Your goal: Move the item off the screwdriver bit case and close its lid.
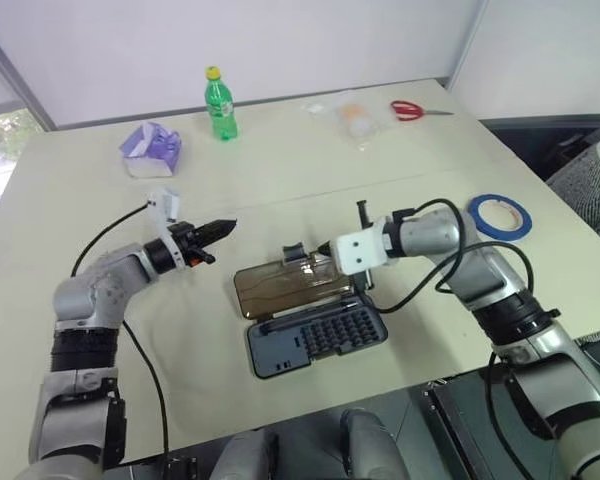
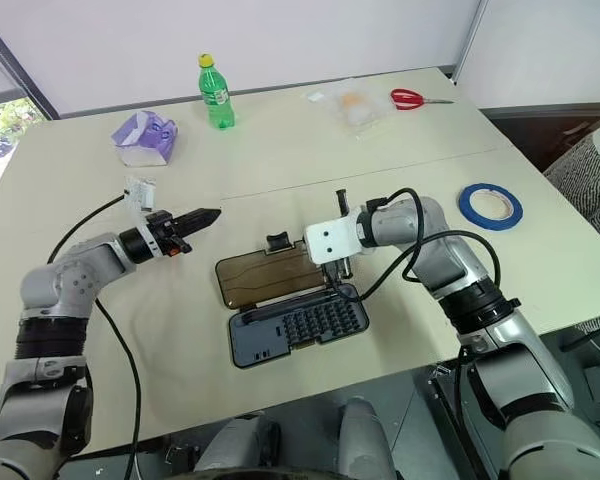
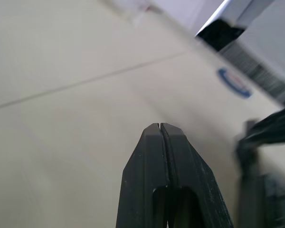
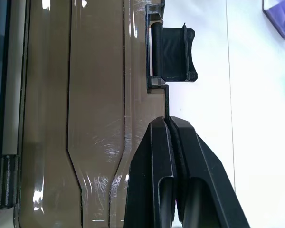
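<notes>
The blue tape ring [image 2: 490, 206] lies flat on the table, well apart from the screwdriver bit case [image 2: 296, 325] on my right-hand side, so the case is clear of it. The case sits open: the grey bit tray is nearest me, and the smoky-brown lid [image 2: 272, 273] is tilted up off the table beyond the tray, long axis running left to right along the hinge. My right gripper [image 4: 170, 124] is pressed shut, tips at the lid's far long edge just beside the black latch tab [image 4: 173, 52]. My left gripper [image 2: 208, 214] is also pressed shut on nothing, in the air left of the lid. Judgement: the right is nearer; the lid must swing up over the hinge toward me.
</notes>
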Action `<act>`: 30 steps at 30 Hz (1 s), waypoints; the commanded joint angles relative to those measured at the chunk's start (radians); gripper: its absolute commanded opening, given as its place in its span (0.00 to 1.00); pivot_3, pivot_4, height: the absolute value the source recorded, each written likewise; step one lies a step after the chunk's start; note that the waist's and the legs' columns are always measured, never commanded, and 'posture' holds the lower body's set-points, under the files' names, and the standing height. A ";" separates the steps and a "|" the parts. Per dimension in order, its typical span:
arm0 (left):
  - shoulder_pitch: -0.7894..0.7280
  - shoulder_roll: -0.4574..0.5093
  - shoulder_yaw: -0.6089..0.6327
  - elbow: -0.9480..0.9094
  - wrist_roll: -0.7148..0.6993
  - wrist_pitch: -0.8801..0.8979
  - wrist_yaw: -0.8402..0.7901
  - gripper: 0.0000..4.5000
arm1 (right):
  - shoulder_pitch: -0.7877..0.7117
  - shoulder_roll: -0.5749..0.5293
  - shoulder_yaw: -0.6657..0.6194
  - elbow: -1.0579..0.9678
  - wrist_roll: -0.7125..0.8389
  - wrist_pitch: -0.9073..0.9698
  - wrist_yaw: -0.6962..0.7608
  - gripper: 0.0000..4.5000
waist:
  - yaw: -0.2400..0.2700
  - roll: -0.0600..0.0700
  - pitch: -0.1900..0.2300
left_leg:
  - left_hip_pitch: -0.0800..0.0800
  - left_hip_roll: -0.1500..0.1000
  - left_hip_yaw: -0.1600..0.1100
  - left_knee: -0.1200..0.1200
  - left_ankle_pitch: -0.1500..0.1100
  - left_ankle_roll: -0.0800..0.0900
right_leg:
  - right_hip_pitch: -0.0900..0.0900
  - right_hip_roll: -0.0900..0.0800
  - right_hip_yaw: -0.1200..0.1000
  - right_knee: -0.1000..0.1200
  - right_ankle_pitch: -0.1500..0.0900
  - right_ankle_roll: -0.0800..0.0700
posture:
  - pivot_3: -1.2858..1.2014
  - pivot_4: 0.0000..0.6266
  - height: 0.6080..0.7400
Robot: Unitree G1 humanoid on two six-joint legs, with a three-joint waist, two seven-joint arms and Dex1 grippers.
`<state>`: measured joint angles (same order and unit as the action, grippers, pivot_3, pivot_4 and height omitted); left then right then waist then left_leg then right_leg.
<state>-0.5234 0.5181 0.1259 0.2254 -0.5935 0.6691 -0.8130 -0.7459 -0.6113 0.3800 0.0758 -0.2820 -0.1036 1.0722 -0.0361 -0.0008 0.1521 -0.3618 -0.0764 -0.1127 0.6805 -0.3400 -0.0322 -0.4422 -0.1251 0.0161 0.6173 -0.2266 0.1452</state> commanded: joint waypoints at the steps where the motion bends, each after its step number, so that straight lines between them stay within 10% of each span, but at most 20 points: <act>1: 0.019 0.014 -0.102 -0.031 0.079 -0.082 -0.102 0.00 | -0.002 -0.010 -0.042 -0.070 0.016 0.031 -0.017 0.00 | 0.000 0.000 0.000 | 0.000 0.000 0.000 0.000 0.000 0.000 | 0.000 0.000 0.000 0.000 0.000 0.000 | 0.52 0.24 1.00; 13: 0.048 0.015 -0.179 -0.061 0.120 -0.108 -0.227 0.00 | 0.017 -0.019 -0.040 -0.119 0.027 0.094 -0.019 0.00 | 0.002 0.000 0.000 | -0.002 0.000 0.000 0.000 0.000 0.000 | -0.001 0.000 0.000 -0.001 0.000 0.000 | 0.52 0.24 1.00; 22: 0.045 0.021 -0.166 -0.090 0.098 -0.078 -0.262 0.00 | 0.022 -0.074 -0.111 -0.249 0.130 0.305 0.056 0.85 | 0.007 0.000 0.000 | -0.002 0.000 0.000 0.001 0.000 0.000 | -0.001 0.000 0.000 -0.001 0.000 0.000 | 0.52 0.24 1.00; 30: 0.059 0.103 -0.166 -0.241 0.007 0.043 -0.366 0.00 | 0.080 -0.187 -0.288 -0.412 0.295 0.570 0.079 0.85 | 0.023 0.000 0.000 | -0.003 0.000 0.000 0.001 0.000 0.000 | -0.001 0.000 0.000 -0.001 0.000 0.000 | 0.52 0.24 1.00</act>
<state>-0.4645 0.5997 -0.0557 0.0468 -0.5470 0.6902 -1.1463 -0.6660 -0.7783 0.1503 -0.2805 -0.0274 0.4191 1.1569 -0.0134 -0.0012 0.1524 -0.3651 -0.0760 -0.1129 0.6818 -0.3403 -0.0317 -0.4431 -0.1253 0.0159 0.6163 -0.2266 0.1452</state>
